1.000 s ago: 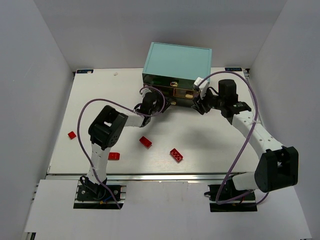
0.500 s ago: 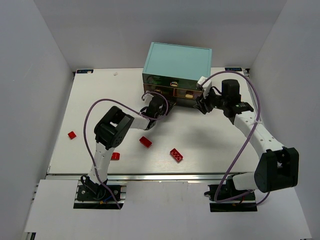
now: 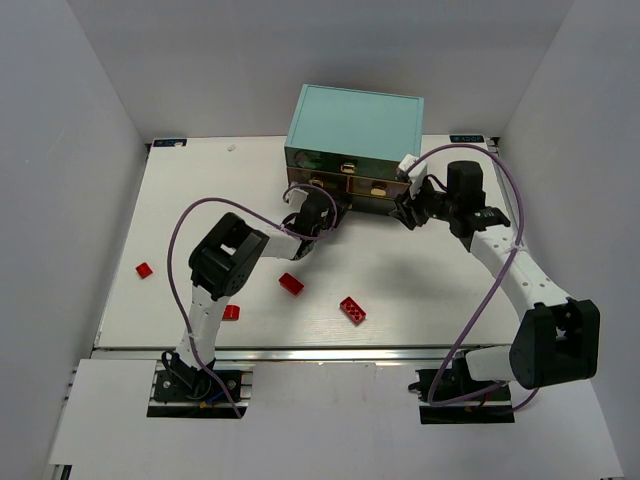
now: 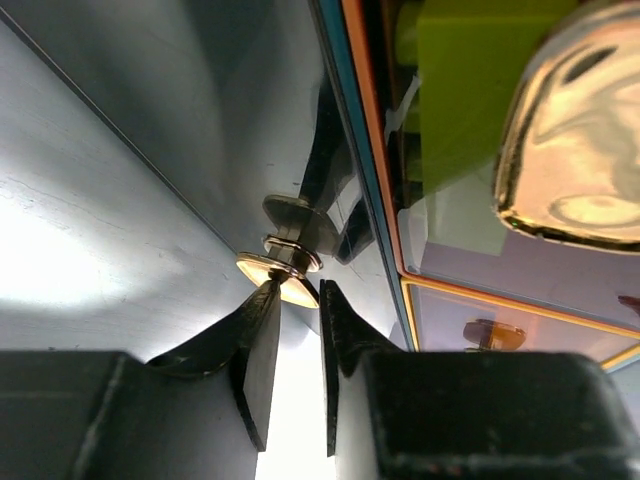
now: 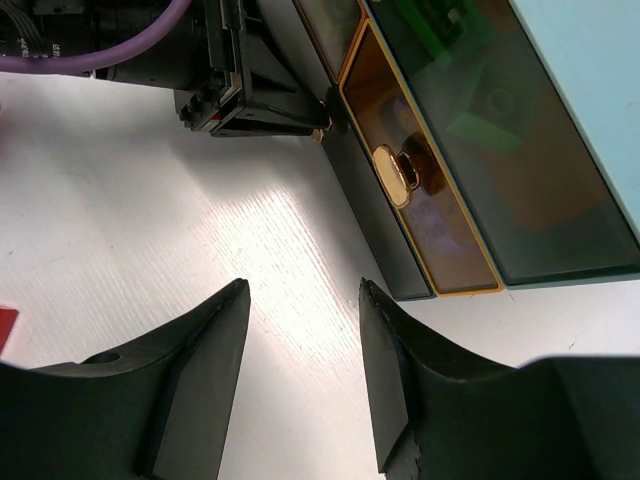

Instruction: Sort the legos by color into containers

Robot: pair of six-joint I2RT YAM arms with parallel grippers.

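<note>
Red legos [image 3: 291,284] first: how do we expect them to handle?

Reply: We judge them light, rigid and smooth. We would pinch across the flat side walls, not the studs. Four lie scattered on the bench [image 3: 190,170], well apart from the cabinet [image 3: 355,120].

Query: And the drawers [image 5: 430,230]?

Reply: See-through fronts, dark frame, teal top; green bricks [image 5: 495,105] show inside. We expect each to slide lightly. The polished knob [image 4: 285,270] is the only hold, and likely slippery. The left claw [image 4: 298,300] is clenched on the wide bottom drawer's knob. The right claw [image 5: 300,370] hangs released beside the right-hand drawers.
</note>
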